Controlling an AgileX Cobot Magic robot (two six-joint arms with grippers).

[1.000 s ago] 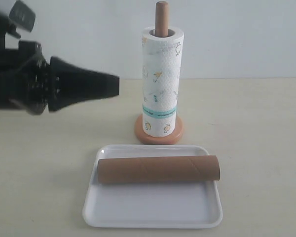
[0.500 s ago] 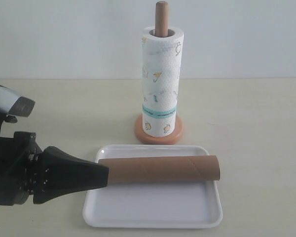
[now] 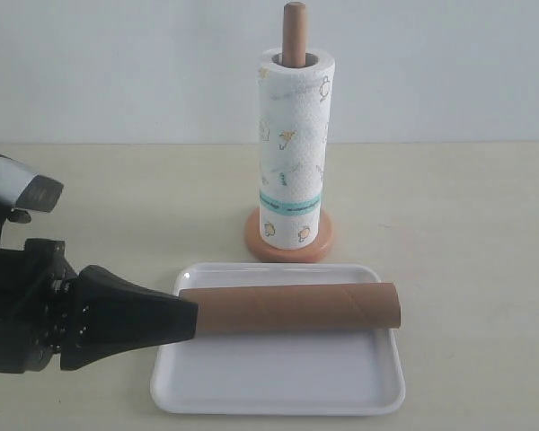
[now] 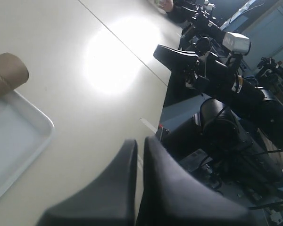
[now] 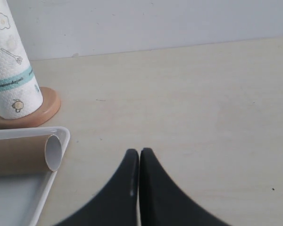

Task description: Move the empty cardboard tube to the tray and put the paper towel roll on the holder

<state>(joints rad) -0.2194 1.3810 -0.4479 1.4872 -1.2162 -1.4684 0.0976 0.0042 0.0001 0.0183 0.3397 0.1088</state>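
The paper towel roll [image 3: 293,153] stands upright on the wooden holder [image 3: 294,31], whose dowel top pokes out above it. The brown cardboard tube [image 3: 292,307] lies lengthwise in the white tray [image 3: 278,382] in front of the holder. My left gripper [image 3: 194,320] is shut and empty, low at the left, its tip overlapping the tube's left end in the exterior view. The left wrist view shows that gripper [image 4: 139,141], the tube's end [image 4: 7,70] and a tray corner [image 4: 19,136]. My right gripper [image 5: 139,151] is shut and empty above bare table, apart from the tube [image 5: 23,153], tray [image 5: 56,175] and roll [image 5: 12,66].
A pale wall [image 3: 449,63] closes off the far side of the table. In the left wrist view, other dark robot arms and equipment [image 4: 212,70] stand beyond the table's edge. The holder's round base [image 5: 45,110] sits close behind the tray.
The left arm has dropped from the upper left to low beside the tray's left end, and is moving slowly. Roll, tube and tray have not moved.
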